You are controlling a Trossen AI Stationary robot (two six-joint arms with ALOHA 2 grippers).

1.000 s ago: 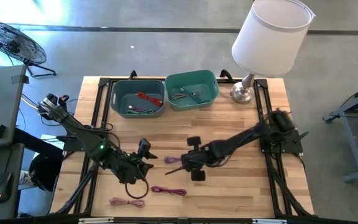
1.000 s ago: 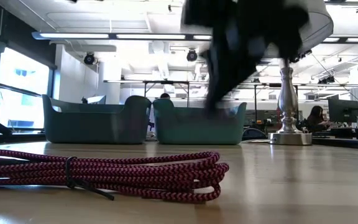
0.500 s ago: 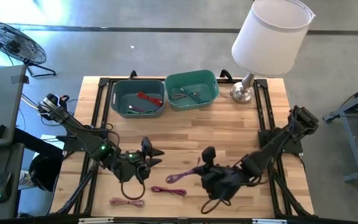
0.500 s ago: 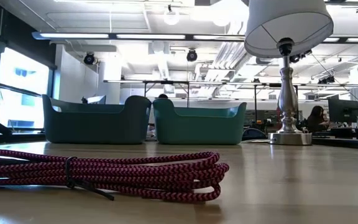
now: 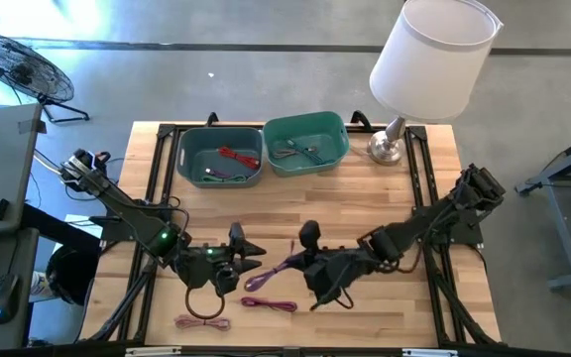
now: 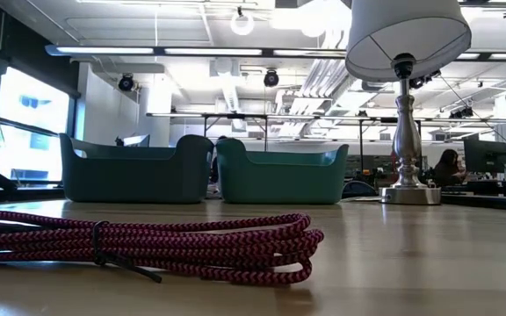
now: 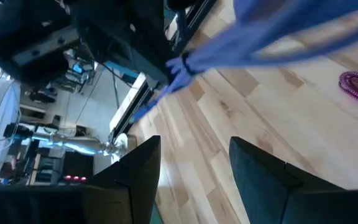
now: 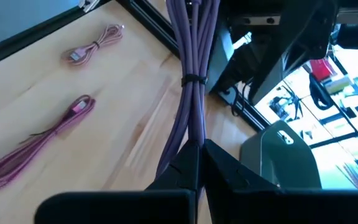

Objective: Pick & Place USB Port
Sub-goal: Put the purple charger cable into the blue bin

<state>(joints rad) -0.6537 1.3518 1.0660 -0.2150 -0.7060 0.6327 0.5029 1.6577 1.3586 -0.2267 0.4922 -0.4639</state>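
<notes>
A purple cable bundle, tied at its middle, sticks out from my right gripper near the middle of the table, toward my left arm. My right gripper is shut on it. My left gripper stands just left of the bundle's free end, open and touching nothing; in the left wrist view the purple bundle shows blurred beyond its gripper. A magenta cable and a pale pink cable lie flat near the table's near edge. My right gripper pinches the purple bundle between its two fingers at one end, several strands together. The fingers point toward the table's left, and the bundle runs on straight ahead of them. The low view shows none of it on the table.
A grey-blue bin with a red cable and a teal bin with a cable stand at the far edge, beside a lamp. The magenta cable fills the low view's foreground. Bare wood lies between the bins and the arms.
My right gripper, shut on the purple bundle, has risen out of the low view, swung toward the near edge and then come back toward the table's middle and left. The bundle has gone with it, lifted off the table. My left gripper has shifted slightly right toward it.
</notes>
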